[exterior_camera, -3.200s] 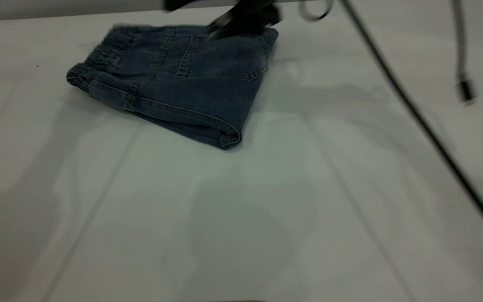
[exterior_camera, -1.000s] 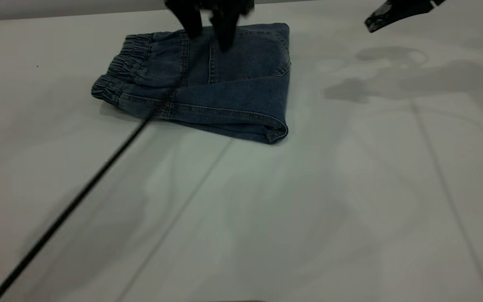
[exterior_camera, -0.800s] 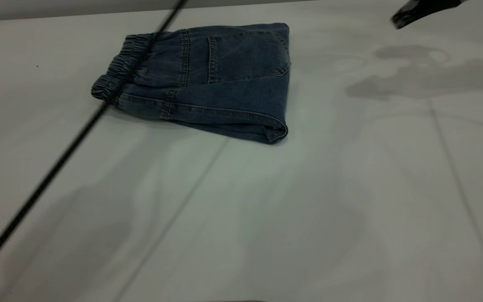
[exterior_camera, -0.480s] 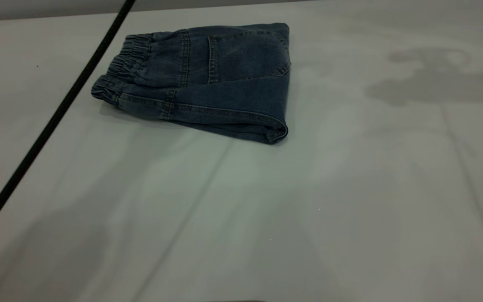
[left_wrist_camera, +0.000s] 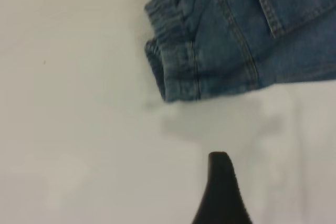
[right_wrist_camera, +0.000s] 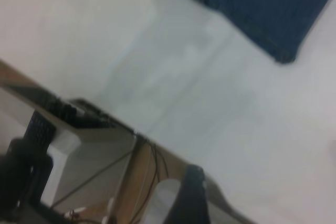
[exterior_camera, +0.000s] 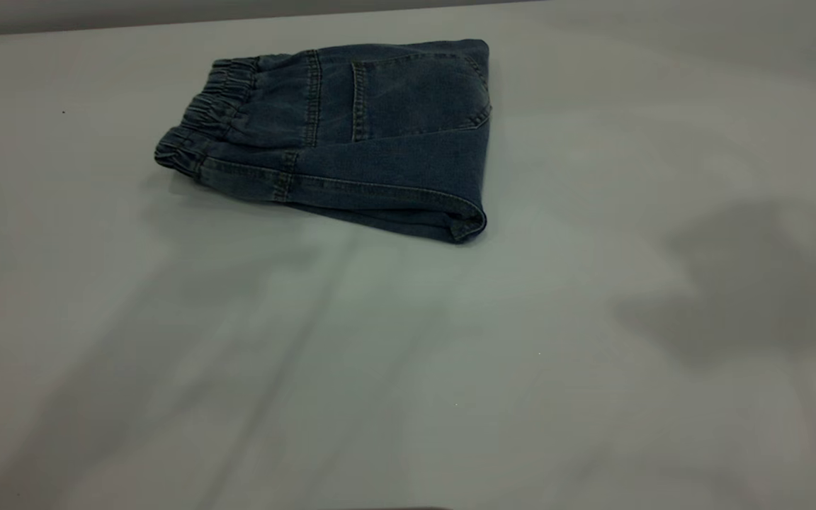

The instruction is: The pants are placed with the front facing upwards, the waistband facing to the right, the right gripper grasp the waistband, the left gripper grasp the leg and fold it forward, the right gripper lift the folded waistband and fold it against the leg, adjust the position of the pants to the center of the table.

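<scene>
The pants (exterior_camera: 380, 134) lie folded into a compact blue denim bundle at the far left-centre of the table (exterior_camera: 450, 354), back patch pocket facing up. The gathered waistband (exterior_camera: 199, 117) is at the bundle's left end. Neither gripper shows in the exterior view. In the left wrist view, my left gripper (left_wrist_camera: 258, 184) hovers over bare table just off the waistband (left_wrist_camera: 170, 61) corner; one black finger (left_wrist_camera: 220, 187) shows, set off to one side, nothing held. My right gripper (right_wrist_camera: 236, 198) is above the table's near edge, away from the pants (right_wrist_camera: 268, 9), one finger (right_wrist_camera: 191, 198) visible.
Arm shadows fall across the right and lower parts of the table. The right wrist view shows the table's edge (right_wrist_camera: 157, 145), and beyond it cables, a dark keyboard-like unit (right_wrist_camera: 68, 111) and a black object (right_wrist_camera: 23, 182).
The left gripper lifted off the pants and left the exterior view, its cable sweeping away to the left. The right gripper withdrew past the top right. The pants shifted right and turned slightly.
</scene>
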Robot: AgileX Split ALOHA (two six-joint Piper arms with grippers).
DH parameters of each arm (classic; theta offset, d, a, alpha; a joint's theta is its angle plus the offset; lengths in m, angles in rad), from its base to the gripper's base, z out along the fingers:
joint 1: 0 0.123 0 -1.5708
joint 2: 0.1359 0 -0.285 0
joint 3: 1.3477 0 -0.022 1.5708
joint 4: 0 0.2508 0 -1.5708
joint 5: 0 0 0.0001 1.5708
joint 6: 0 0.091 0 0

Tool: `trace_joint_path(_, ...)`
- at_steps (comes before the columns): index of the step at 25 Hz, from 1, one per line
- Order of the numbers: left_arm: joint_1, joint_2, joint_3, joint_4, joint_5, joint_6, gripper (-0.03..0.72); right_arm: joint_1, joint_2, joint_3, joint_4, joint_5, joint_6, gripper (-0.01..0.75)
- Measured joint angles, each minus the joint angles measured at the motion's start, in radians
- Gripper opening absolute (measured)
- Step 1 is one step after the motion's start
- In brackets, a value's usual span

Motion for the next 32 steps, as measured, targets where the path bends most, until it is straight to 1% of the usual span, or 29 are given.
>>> trace_joint_path(4, 0.0, -0.24, 0.185, -0.012, 0.0, -0.04, 0.482, 0.006, -0.203, 0.144, -0.01, 0.005, 0.0, 0.573)
trace_joint_path(10, 0.0, -0.57, 0.454, -0.013, 0.0, -0.047, 0.482, 0.006, -0.489, 0.261, -0.048, 0.012, 0.0, 0.573)
trace_joint_path(16, 0.0, -0.829, 0.657, -0.013, 0.0, -0.047, 0.482, 0.006, -0.755, 0.395, -0.079, 0.026, 0.02, 0.573)
trace_joint_path(21, 0.0, -0.941, 0.815, -0.013, 0.0, -0.047, 0.482, 0.006, -0.911, 0.528, -0.214, 0.031, 0.123, 0.573)
trace_joint_path(25, 0.0, -0.977, 0.929, -0.013, 0.0, -0.03, 0.482, 0.006, -1.009, 0.596, -0.363, 0.034, 0.18, 0.573)
trace_joint_path(29, 0.0, -0.984, 1.032, -0.013, 0.0, 0.011, 0.482, 0.006, -1.072, 0.615, -0.531, 0.034, 0.248, 0.573)
trace_joint_path(32, 0.0, -0.984, 1.083, -0.013, -0.008, 0.022, 0.482, 0.006, -1.1, 0.616, -0.634, -0.002, 0.317, 0.57)
